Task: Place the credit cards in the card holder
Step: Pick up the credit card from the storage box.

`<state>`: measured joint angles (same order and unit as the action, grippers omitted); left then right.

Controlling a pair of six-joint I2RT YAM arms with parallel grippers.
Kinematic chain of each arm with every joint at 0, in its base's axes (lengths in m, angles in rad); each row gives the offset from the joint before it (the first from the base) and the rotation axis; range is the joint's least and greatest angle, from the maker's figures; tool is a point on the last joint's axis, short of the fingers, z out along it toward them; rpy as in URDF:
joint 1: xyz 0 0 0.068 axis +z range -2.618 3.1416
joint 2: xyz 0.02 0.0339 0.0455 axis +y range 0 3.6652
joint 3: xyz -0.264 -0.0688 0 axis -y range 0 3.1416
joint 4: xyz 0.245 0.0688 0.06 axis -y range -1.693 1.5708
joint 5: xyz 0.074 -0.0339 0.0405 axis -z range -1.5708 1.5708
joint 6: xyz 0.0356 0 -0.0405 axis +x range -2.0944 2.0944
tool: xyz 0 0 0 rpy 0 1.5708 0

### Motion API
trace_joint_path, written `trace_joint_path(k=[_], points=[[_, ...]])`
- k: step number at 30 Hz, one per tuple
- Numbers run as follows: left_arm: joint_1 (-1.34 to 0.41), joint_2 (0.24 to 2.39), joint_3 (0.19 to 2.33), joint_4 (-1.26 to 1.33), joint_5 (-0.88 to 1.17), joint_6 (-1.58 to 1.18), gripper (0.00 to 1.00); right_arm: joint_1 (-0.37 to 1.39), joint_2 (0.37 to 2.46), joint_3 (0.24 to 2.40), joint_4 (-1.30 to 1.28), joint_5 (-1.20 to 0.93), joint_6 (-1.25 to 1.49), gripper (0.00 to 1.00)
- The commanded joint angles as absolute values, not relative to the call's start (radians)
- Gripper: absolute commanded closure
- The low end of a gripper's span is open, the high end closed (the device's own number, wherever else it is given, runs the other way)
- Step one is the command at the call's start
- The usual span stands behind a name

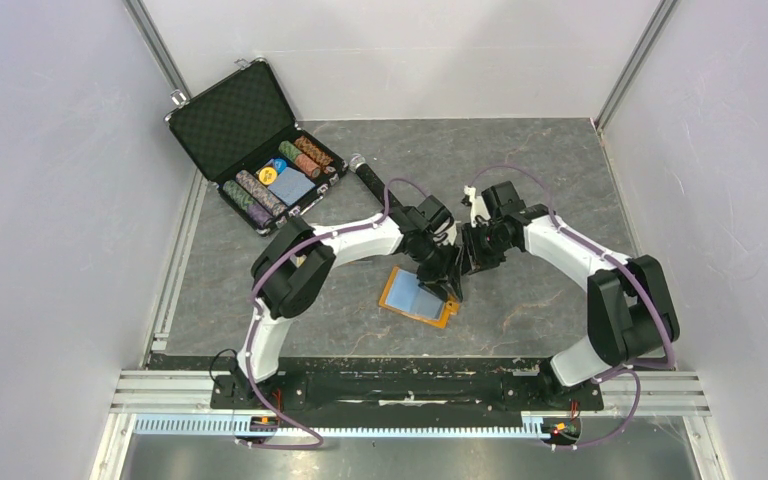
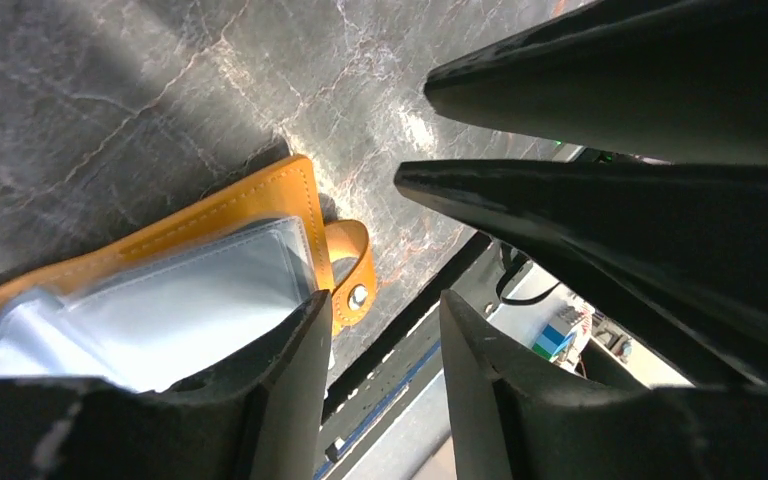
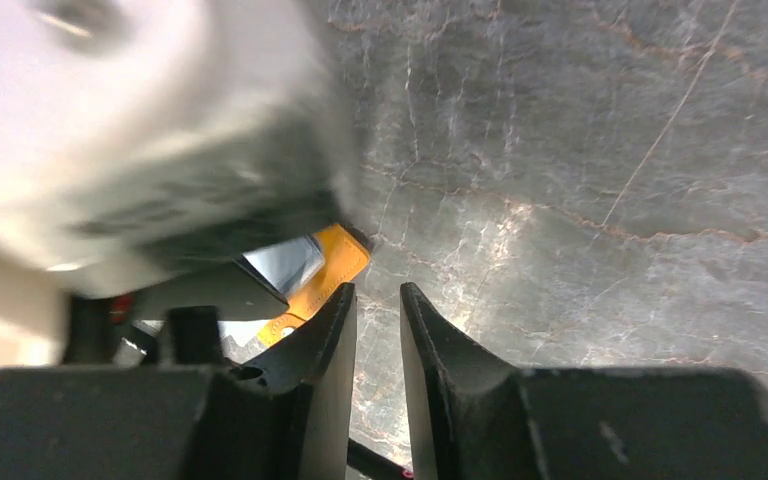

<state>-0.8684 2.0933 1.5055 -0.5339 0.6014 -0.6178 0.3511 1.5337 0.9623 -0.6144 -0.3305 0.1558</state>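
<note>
The grey marbled table (image 1: 560, 200) fills the floor of the cell. Well away from both sets of fingers, at the far left corner, stands an open black chip case (image 1: 230, 125) with rows of poker chips (image 1: 260, 195); its left edge is hard to separate from the wall rail.

The two arms bend inward and meet over the middle of the table, so the overhead view hides most of what lies under their wrists. The card holder (image 1: 410, 292) lies opened flat, blue lining up, with its right end tucked beneath the fingers of the left arm. Only its left part shows clearly from above.

The left gripper (image 2: 380, 320) stands open with nothing between its fingers — one finger overlaps the edge of the holder's clear sleeves (image 2: 200, 290), and whether it touches them cannot be told. The other arm's two black fingers (image 2: 610, 200) point in just beside it, tips close to the holder's end.

The right gripper (image 3: 377, 300) has its fingers a narrow gap apart, bare table showing through and nothing held. Left of them only an orange corner of the holder shows; a blurred white arm link (image 3: 140, 130) covers the rest.

The strap (image 2: 352, 255) with its round snap (image 2: 358, 296) sticks out beside the left fingers. Whether the sleeves hold any card is not clear.
</note>
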Motion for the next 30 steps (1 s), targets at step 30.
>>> trace_joint_path(k=[30], points=[[-0.797,1.882,1.474,-0.580,0.387,-0.561,0.41,0.411,1.603,0.898,-0.444,-0.599,0.211,0.70]])
